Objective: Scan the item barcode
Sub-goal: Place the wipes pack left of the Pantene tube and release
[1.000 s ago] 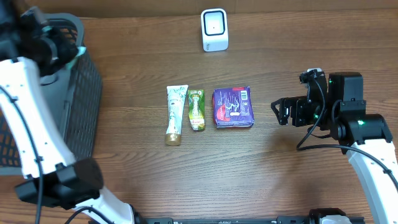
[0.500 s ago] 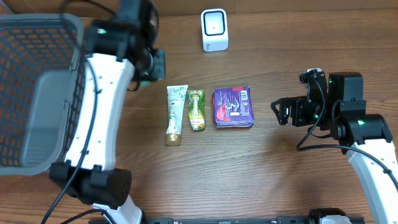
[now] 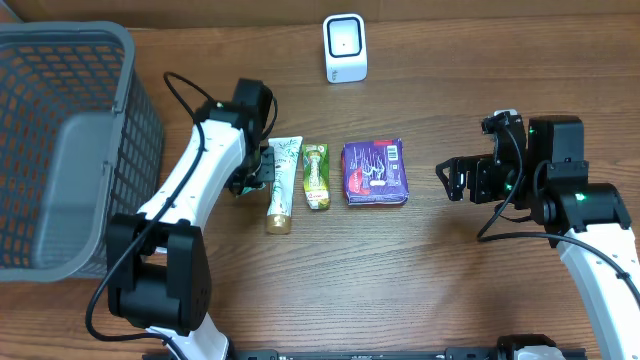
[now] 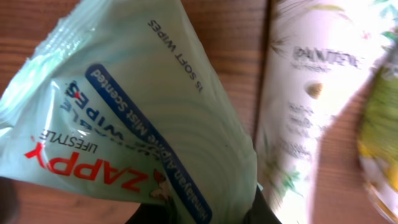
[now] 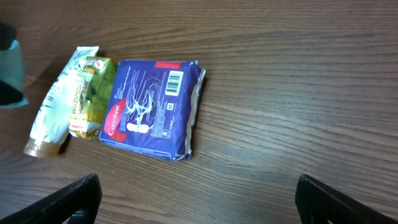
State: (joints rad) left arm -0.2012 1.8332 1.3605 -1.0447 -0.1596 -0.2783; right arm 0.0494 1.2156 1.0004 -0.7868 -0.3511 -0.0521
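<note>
Left jaws pinch the wipes pack [image 4: 124,112], right jaws gape empty; limp film may slip before the twelve-o'clock scanner [image 3: 345,48].

Pale-green wipes pack [image 4: 124,112] with blue band and red lettering, white gold-capped Pantene tube [image 3: 281,185], yellow-green sachet [image 3: 316,178], purple pad packet [image 3: 375,172], grey mesh basket [image 3: 60,70], brown wood-grain table [image 3: 400,280].

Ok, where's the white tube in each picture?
Overhead: the white tube lies left of centre, leftmost in the row of three.
Left wrist: the tube runs down the right side, next to the wipes pack.
Right wrist: the tube is at the far left, gold cap lowest.
Shared landmark: the green sachet lying right beside it.
</note>
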